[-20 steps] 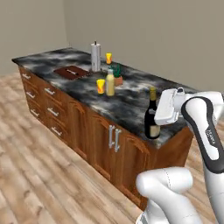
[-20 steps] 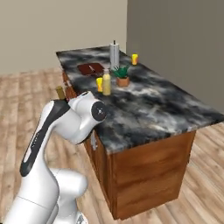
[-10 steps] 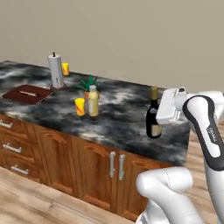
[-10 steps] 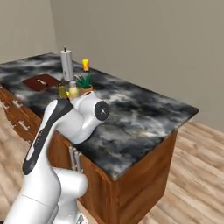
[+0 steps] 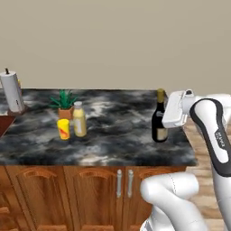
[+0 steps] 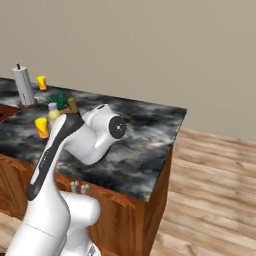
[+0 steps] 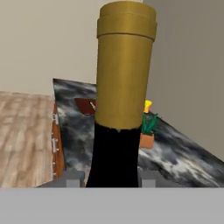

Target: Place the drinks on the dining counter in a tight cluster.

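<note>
On the counter [image 5: 113,149] stood one bottle, juice bottle [image 5: 79,119]; one plant [image 5: 64,102]; one paper-towel roll [image 5: 11,91].

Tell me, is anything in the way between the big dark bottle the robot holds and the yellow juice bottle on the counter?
Nothing visible is. The gripper holds the tall dark wine bottle with the yellow cap, and bare black-and-grey marbled counter lies between it and the yellow juice bottle with the white cap.
</note>
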Tool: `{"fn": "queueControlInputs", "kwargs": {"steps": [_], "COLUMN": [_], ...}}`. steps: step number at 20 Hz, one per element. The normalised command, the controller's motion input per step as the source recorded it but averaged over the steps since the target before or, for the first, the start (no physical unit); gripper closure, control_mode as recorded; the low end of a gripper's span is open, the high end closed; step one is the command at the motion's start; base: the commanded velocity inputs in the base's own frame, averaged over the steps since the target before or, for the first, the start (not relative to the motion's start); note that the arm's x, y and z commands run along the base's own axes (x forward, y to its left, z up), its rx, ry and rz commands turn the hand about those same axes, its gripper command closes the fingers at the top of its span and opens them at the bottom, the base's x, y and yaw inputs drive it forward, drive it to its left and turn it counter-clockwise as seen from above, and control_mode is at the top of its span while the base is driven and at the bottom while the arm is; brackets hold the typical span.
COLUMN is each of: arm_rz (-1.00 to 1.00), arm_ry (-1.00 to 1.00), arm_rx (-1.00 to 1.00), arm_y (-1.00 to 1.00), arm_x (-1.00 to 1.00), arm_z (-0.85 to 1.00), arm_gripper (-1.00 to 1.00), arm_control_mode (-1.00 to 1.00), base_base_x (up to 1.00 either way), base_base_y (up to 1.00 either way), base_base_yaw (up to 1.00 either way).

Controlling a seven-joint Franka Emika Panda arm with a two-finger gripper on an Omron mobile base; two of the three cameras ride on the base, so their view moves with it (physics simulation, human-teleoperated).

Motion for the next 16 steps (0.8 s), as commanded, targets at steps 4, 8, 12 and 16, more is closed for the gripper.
{"fn": "queueControlInputs", "kwargs": {"steps": [4, 8, 12, 16], "arm_rz": [0.0, 0.0, 0.0, 0.0], "arm_ry": [0.0, 0.0, 0.0, 0.0], "arm_rx": [0.0, 0.0, 0.0, 0.0], "arm_y": [0.0, 0.0, 0.0, 0.0], "arm_x": [0.0, 0.0, 0.0, 0.0], "arm_z": [0.0, 0.0, 0.0, 0.0], "arm_gripper": [1.0, 1.0, 1.0, 1.0], "arm_control_mode": [1.0, 1.0, 1.0, 1.0], "base_base_x": [0.62, 0.31, 0.23, 0.02], "base_base_y": [1.0, 0.78, 0.47, 0.09], "base_base_yaw": [-0.39, -0.21, -0.21, -0.07]}}
